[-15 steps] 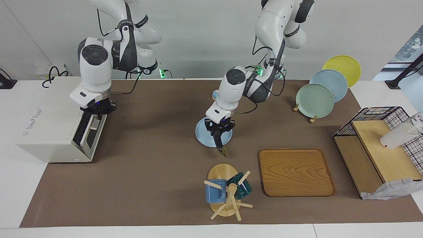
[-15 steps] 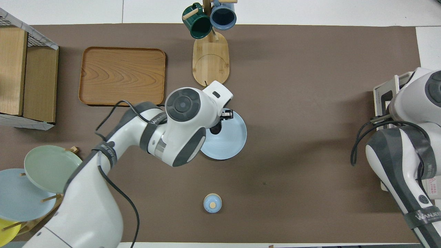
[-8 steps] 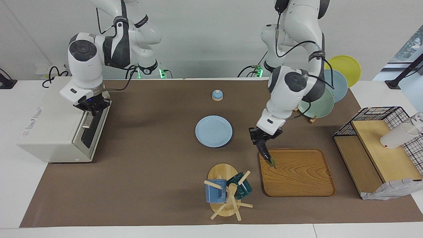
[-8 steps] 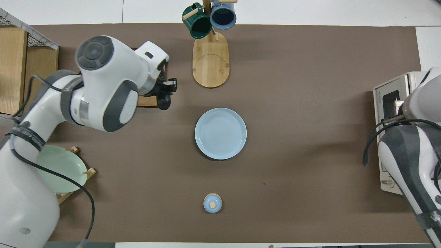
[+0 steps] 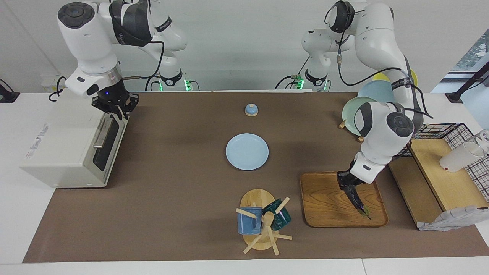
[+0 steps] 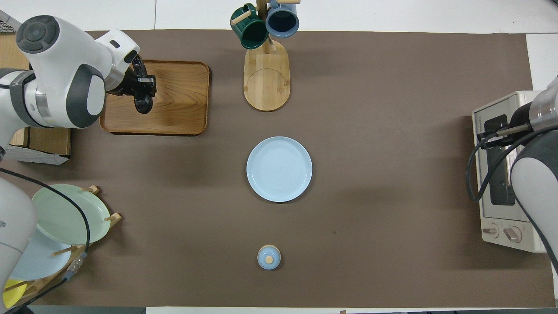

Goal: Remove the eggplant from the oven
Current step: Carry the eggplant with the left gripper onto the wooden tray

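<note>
Eggplant (image 5: 357,200) is out of the oven (image 5: 63,147) now: it hangs over the wooden tray (image 5: 324,206), dark and slender, with its greenish stem tip pointing away from the robots.

From large to small, the oven comes first. It stands at the right arm's end of the table, and its door is shut; one second ago the door was tilted open with the right gripper at it. The right gripper (image 5: 117,110) is now above the top edge of the door, higher than before, and its fingers are slightly apart.

The left arm reaches from its base to the tray, which lies at the left arm's end of the table. One second ago this arm was over the light blue plate (image 5: 247,151) in the middle of the table, and half a second ago it was at the tray's nearer corner. The left gripper (image 5: 348,187) is closed on the middle of the eggplant.

The plate lies bare in the same place. The mug stand (image 5: 261,221) with a blue and a green mug stands beside the tray, farther from the robots than the plate. A small blue knob-like thing (image 5: 251,110) sits nearer to the robots than the plate. None of these has moved.
</note>
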You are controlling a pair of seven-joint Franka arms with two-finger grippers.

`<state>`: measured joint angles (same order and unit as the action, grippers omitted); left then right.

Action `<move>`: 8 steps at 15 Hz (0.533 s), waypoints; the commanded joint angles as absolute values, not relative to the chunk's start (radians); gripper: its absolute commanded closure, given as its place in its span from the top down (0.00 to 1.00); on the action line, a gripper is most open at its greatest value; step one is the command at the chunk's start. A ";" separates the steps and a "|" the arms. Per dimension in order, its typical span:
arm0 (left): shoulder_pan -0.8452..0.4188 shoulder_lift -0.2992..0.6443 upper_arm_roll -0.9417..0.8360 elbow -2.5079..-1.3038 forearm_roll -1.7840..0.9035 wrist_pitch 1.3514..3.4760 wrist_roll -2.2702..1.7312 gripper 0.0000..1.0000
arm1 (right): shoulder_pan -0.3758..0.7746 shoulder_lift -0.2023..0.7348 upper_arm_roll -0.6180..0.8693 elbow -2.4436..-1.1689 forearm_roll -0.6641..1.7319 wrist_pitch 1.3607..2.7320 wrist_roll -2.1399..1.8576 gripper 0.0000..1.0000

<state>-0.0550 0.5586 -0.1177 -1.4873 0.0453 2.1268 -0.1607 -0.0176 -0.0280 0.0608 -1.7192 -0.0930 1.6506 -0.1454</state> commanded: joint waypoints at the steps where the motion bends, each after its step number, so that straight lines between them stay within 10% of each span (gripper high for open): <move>1: -0.046 0.612 -0.124 -1.454 0.084 2.186 -0.152 0.00 | -0.005 0.032 0.064 -1.614 -0.055 1.591 -0.109 0.32; 3: -0.043 0.609 -0.124 -1.471 0.084 2.197 -0.150 0.00 | -0.008 0.031 0.063 -1.623 -0.055 1.586 -0.112 0.96; 5: -0.043 0.603 -0.124 -1.494 0.083 2.204 -0.128 0.09 | -0.008 0.023 0.063 -1.623 -0.054 1.583 -0.112 1.00; 8: -0.040 0.592 -0.124 -1.520 0.081 2.217 -0.087 0.93 | -0.008 0.017 0.061 -1.635 -0.055 1.583 -0.109 1.00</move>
